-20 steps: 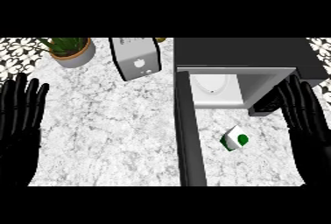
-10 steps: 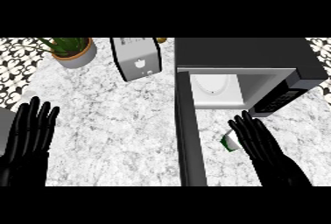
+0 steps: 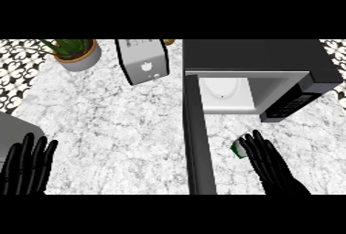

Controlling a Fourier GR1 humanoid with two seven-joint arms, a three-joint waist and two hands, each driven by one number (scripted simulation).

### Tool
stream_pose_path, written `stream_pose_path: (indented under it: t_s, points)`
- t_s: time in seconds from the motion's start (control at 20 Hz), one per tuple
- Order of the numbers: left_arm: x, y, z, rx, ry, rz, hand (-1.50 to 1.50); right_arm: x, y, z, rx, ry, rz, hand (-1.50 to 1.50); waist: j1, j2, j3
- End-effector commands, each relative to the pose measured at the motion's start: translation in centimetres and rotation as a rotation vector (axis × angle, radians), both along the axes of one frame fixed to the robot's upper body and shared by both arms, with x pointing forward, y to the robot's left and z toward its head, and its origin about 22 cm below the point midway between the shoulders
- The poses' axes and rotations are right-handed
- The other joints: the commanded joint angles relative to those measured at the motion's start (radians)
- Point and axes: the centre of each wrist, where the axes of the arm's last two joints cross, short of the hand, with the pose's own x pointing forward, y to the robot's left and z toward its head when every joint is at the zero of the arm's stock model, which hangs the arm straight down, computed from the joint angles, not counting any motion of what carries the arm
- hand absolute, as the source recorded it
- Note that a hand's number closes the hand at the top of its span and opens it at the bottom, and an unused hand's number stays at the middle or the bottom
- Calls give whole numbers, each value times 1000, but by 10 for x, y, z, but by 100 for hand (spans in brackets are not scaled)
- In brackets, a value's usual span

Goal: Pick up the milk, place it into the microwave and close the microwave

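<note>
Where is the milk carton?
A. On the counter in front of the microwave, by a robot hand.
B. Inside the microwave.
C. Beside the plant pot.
A: the milk carton stands on the counter in front of the open microwave, partly hidden by the fingers of the right robot hand.

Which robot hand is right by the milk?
The right robot hand, stretched flat partly over the milk in front of the open microwave. The left robot hand sits far across the counter.
</note>
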Motion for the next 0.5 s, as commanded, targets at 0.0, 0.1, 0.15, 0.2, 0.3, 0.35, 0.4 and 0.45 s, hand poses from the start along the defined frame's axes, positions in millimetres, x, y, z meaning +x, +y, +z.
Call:
stream_pose_path:
  t_s: [0.0,0.1,0.15,0.2,0.3,0.35,0.4,0.45]
  points:
    - [-20,12,9,26,-8,-2,-150,2,2,-10,-43,-24,-115,-150,3,0,0]
    - [-19,1,-5,-2,10,1,-150,-5,-6,-11,-64,-44,-141,-150,-1,0,0]
    - [-26,-3,8,10,4,20,-150,-3,6,-12,-73,-39,-176,-150,1,0,0]
    - [-21,3,-2,9,-1,12,-150,13,-6,-13,-51,-31,-205,-150,2,1,0]
    - [-32,-6,-13,14,3,6,-150,11,3,-27,-99,-51,-221,-150,4,0,0]
    - [-33,8,-8,-2,1,17,-150,19,9,-36,-105,-46,-225,-150,5,1,0]
    - [-27,-3,-11,-2,16,1,-150,23,-9,-33,-75,-48,-241,-150,1,2,0]
    - [-22,13,-21,9,13,-11,-150,22,-13,-41,-78,-52,-266,-150,0,2,0]
